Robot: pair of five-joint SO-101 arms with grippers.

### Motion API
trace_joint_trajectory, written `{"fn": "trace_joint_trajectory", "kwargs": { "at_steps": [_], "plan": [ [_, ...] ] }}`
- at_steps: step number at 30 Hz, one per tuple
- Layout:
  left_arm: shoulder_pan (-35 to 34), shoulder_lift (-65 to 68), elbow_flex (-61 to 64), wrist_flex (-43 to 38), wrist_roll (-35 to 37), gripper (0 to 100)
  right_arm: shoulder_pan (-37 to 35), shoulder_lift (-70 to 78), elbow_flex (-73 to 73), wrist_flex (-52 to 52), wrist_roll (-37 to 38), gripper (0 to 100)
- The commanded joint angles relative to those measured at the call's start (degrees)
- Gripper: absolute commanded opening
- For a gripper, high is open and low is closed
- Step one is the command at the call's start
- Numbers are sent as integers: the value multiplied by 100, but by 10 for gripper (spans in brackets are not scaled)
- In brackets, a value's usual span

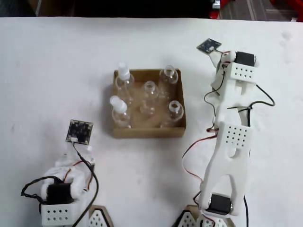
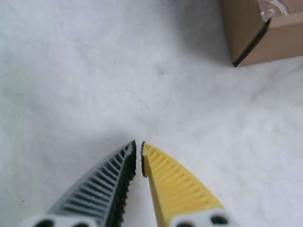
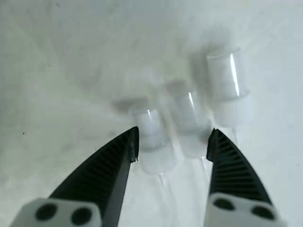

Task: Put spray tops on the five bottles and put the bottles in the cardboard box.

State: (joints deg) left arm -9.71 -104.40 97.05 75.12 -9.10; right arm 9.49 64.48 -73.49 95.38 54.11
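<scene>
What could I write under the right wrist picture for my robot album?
Right gripper open over three loose spray tops on the white table.

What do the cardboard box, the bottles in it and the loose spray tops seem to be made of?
The box looks like plain brown cardboard, matte, with a dark seam at its corner. The bottles seem to be clear plastic or glass, I cannot tell which; the brown floor shows through them. The spray tops look like translucent whitish plastic, with glossy highlights.
</scene>
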Motion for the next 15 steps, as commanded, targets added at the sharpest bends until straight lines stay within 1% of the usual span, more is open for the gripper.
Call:
{"fn": "trace_joint_trajectory", "kwargs": {
  "at_steps": [1,5,7,12,15],
  "plan": [
    [75,-48,-9,-132,-35,25,48,-57,-114,-13,44,193],
    [75,-48,-9,-132,-35,25,48,-66,-158,-75,26,109],
    [75,-48,-9,-132,-35,25,66,-127,-167,-22,26,122],
    [75,-48,-9,-132,-35,25,84,-321,-492,295,18,214],
    [75,-48,-9,-132,-35,25,110,-330,-659,242,18,220]
  ]
}}
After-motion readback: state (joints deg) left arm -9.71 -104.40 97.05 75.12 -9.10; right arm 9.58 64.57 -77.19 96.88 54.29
